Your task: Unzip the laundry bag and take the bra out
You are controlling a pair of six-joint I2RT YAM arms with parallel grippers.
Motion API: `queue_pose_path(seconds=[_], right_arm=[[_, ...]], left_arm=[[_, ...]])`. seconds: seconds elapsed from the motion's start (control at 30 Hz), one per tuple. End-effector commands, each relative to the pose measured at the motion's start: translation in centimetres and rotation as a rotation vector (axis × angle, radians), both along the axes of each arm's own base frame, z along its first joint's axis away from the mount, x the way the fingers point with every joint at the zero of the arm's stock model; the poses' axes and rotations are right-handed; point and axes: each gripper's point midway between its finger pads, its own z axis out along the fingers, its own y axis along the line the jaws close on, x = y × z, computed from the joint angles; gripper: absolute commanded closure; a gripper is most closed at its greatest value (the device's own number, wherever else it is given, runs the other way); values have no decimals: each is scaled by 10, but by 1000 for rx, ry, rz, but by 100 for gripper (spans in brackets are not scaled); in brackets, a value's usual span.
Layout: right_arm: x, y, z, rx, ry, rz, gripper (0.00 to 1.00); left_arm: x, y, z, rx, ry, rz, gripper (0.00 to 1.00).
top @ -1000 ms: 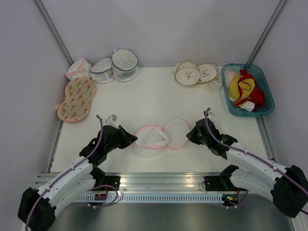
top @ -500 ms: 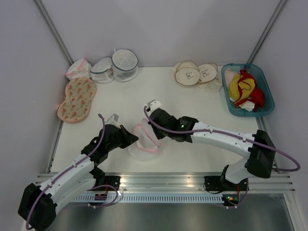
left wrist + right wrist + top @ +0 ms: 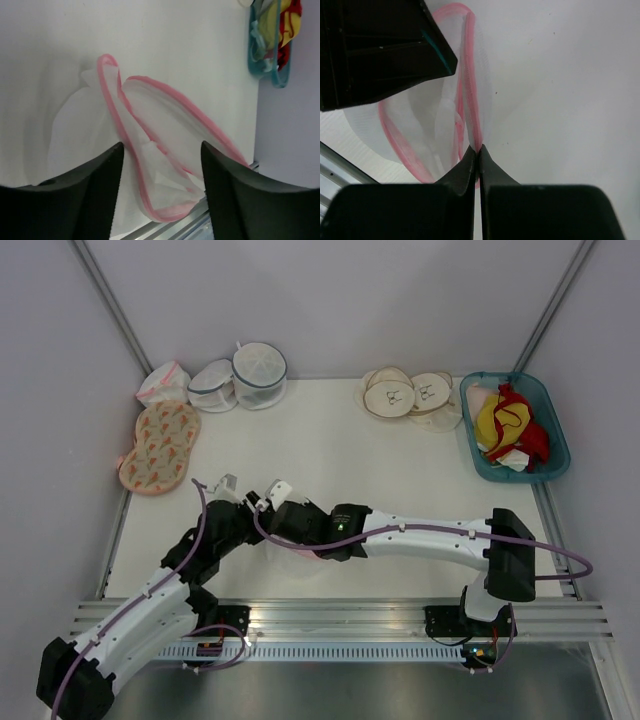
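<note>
The laundry bag [image 3: 165,125], white mesh with a pink zipper rim, is unzipped and held up by its rim near the table's front edge. In the top view only a strip of its pink rim [image 3: 300,549] shows under the arms. My right gripper [image 3: 480,149] has reached across to the left and is shut on the pink rim. My left gripper [image 3: 161,147] hovers open just in front of the bag, its fingers [image 3: 90,195] touching nothing. From above, the left gripper [image 3: 248,523] and right gripper [image 3: 278,528] are close together. The bra is out of view; only mesh shows inside the bag.
A teal basket [image 3: 513,428] of red and yellow cloth stands at the back right. Beige padded cups [image 3: 405,393] lie at the back. Mesh bags with grey-blue rims [image 3: 258,370], a pink-edged pouch [image 3: 163,382] and a peach patterned piece [image 3: 160,445] sit at the left.
My right arm swung from the right side across to the left, folding the bag's right half over. My left gripper opened and let go of the rim.
</note>
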Motion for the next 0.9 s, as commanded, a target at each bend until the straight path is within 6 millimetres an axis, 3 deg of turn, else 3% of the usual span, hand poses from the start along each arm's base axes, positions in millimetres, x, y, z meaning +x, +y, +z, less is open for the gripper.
queue_pose_path(seconds=[0.0, 0.03, 0.13, 0.3, 0.43, 0.47, 0.53, 0.57, 0.63, 0.7, 0.77, 0.87], right_arm=[[4, -3, 11, -39, -55, 4, 100], [4, -3, 11, -39, -55, 4, 100], [2, -3, 10, -32, -54, 2, 100], [-9, 6, 4, -22, -27, 53, 100], [-33, 17, -4, -31, 16, 161, 99], [-42, 20, -5, -21, 39, 201, 90], [-79, 31, -10, 16, 166, 347, 74], [-92, 32, -6, 54, 205, 401, 61], [-125, 35, -2, 124, 332, 518, 51], [-147, 34, 19, 213, 400, 613, 38], [-146, 27, 33, 249, 382, 597, 32], [-109, 12, 49, 270, 227, 409, 8]], left_arm=[[14, 10, 32, -85, -54, 132, 28], [14, 13, 40, -106, -76, 147, 19], [12, 19, 44, -142, -87, 188, 6], [9, 18, 37, -179, -54, 200, 1], [4, 14, 29, -190, -13, 181, 1], [4, 14, 27, -186, -7, 180, 1], [3, 17, 25, -166, -2, 187, 1], [3, 20, 24, -150, 2, 198, 1], [2, 23, 27, -142, -11, 203, 1], [3, 26, 33, -143, -33, 216, 1], [3, 28, 35, -137, -46, 221, 1], [3, 29, 38, -128, -57, 218, 1]])
